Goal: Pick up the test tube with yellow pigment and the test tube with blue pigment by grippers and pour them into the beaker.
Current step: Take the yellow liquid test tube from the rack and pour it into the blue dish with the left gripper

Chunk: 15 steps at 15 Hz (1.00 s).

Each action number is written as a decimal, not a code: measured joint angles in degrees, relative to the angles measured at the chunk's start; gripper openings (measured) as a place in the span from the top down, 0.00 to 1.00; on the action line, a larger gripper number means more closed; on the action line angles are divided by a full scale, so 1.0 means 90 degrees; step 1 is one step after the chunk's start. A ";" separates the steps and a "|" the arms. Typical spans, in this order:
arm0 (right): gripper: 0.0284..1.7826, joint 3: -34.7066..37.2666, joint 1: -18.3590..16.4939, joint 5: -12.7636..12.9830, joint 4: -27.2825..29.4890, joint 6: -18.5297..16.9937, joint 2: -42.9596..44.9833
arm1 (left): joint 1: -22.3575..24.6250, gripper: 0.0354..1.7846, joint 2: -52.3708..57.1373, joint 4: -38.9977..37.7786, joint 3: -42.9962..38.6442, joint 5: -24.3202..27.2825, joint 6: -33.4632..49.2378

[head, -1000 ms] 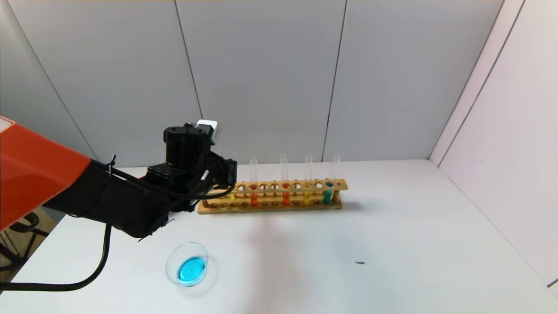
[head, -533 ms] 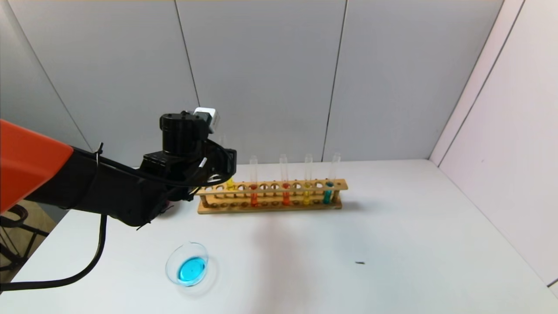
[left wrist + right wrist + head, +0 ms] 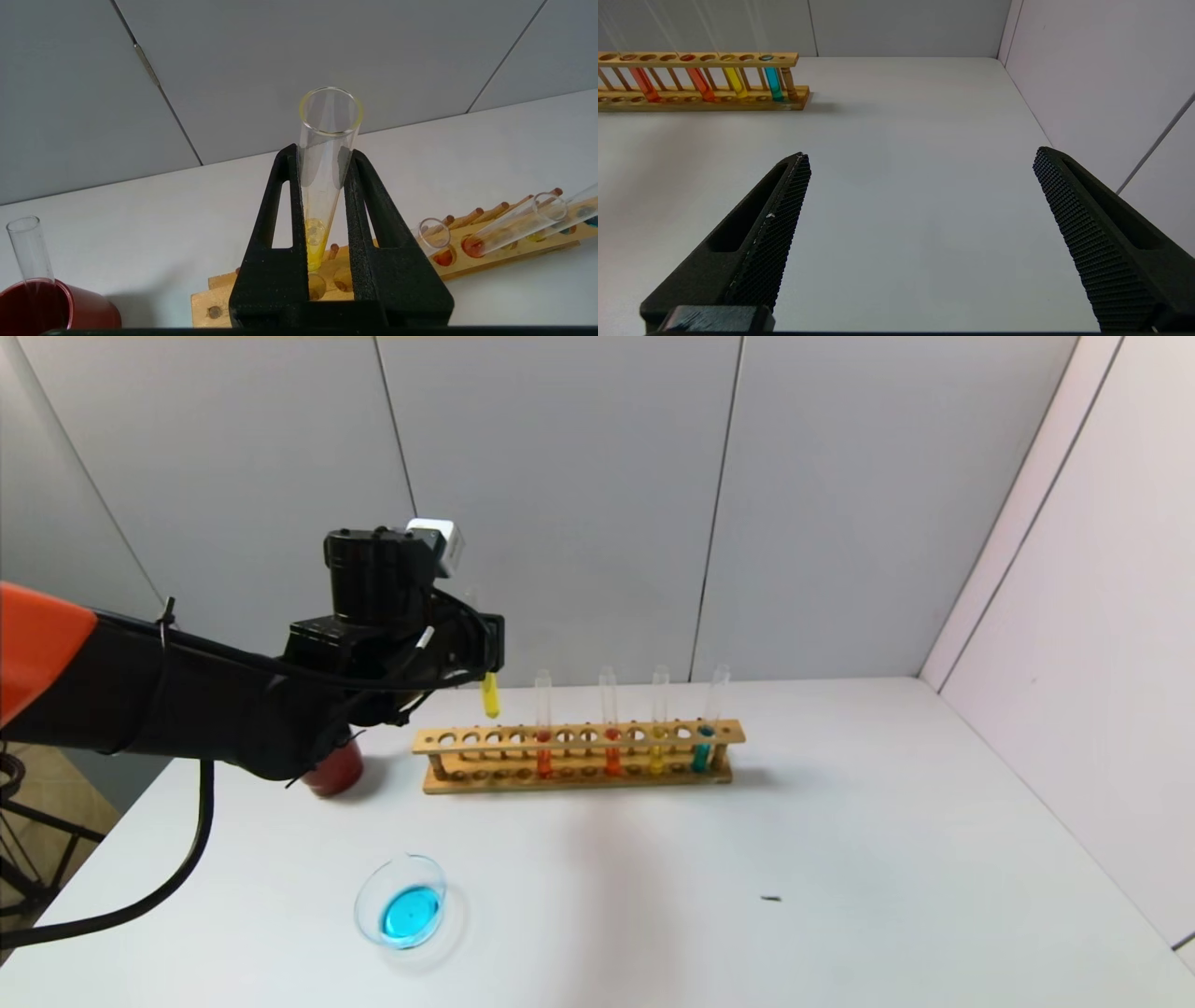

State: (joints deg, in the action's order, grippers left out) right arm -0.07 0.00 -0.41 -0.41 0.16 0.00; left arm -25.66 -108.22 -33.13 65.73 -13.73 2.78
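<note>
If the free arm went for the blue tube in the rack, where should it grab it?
Grip the test tube with blue pigment on its bare glass above the wooden rack, coming level from the front. It stands upright at the rack's end, its lower part caged by the rack.

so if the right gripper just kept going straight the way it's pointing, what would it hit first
Likely nothing soon: the right gripper, jaws wide open, points over bare white table toward the back wall. The wooden test tube rack sits off to one side of that line. Depth is hard to judge.
</note>
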 joint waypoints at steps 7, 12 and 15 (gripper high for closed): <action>0.02 0.0000 0.0000 0.0000 0.0000 0.0000 0.0000 | 0.0119 0.85 0.0809 0.1605 0.0202 0.0074 -0.0523; 0.02 0.0000 0.0000 0.0000 0.0001 -0.0003 0.0000 | 0.0828 0.85 0.1814 0.3462 -0.0257 0.1054 -0.1249; 0.02 0.0000 0.0000 0.0000 -0.0003 0.0000 0.0000 | 0.1199 0.85 0.2266 0.3797 -0.0931 0.1483 -0.1873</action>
State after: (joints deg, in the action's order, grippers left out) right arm -0.07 0.00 -0.41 -0.44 0.16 0.00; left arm -14.87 -87.82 1.04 57.36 -0.38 -14.08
